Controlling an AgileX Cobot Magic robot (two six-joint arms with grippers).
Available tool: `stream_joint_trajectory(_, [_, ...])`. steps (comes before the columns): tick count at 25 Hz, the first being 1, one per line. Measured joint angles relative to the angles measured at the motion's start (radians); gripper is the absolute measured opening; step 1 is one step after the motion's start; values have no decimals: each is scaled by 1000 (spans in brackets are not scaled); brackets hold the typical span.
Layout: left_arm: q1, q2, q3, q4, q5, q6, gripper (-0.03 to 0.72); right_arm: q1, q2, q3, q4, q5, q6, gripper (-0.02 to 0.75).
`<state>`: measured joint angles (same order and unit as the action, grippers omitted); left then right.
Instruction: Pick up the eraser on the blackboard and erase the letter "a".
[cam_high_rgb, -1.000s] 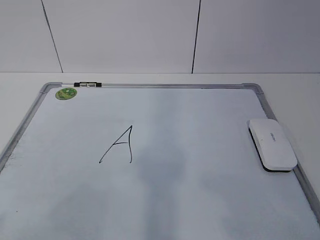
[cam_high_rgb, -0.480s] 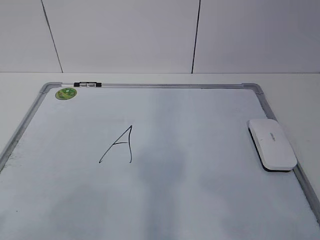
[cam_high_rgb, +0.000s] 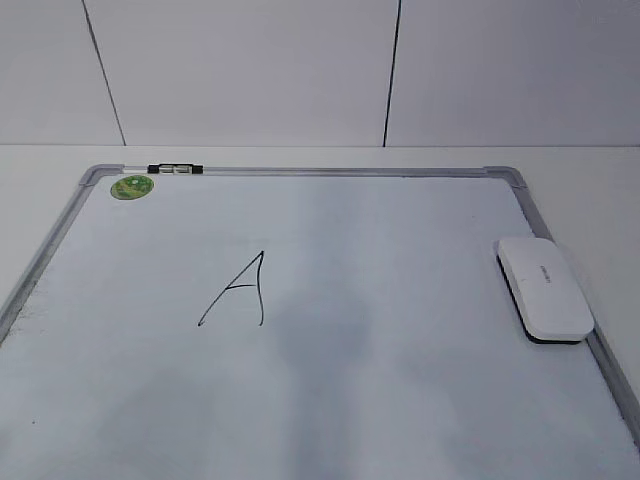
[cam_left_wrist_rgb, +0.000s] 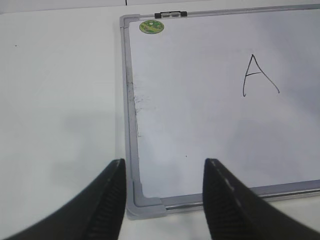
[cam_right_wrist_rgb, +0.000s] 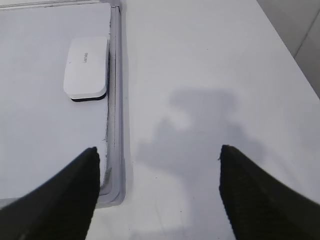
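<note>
The white eraser (cam_high_rgb: 545, 288) lies flat on the right edge of the blackboard (cam_high_rgb: 300, 171), against its grey frame. It also shows in the right wrist view (cam_right_wrist_rgb: 86, 66). No lowercase cursive "a" is in view; the only mark is an angular uppercase "A" (cam_high_rgb: 238, 290) left of the board's middle, also in the left wrist view (cam_left_wrist_rgb: 257, 75). My left gripper (cam_left_wrist_rgb: 164, 200) is open and empty above the board's near left corner (cam_left_wrist_rgb: 145, 202). My right gripper (cam_right_wrist_rgb: 157, 195) is open and empty over the table beside the near right corner, well short of the eraser. Neither gripper shows in the exterior view.
A green round sticker (cam_high_rgb: 132, 186) and a small black clip (cam_high_rgb: 172, 169) sit at the board's far left corner. The board lies on a white table (cam_right_wrist_rgb: 210, 75). A white panelled wall (cam_high_rgb: 250, 70) stands behind.
</note>
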<state>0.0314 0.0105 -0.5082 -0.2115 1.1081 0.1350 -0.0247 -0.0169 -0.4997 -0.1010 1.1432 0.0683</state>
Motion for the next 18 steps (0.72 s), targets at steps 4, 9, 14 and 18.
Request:
stream_joint_trajectory(4, [0,0,0,0,0,0,371,0,0,0,0,0,0,592])
stream_joint_trajectory(9, [0,0,0,0,0,0,371,0,0,0,0,0,0,592])
stream_joint_trajectory(14, [0,0,0,0,0,0,371,0,0,0,-1,0,0,592])
stream_joint_trajectory(18, [0,0,0,0,0,0,371,0,0,0,-2,0,0,592])
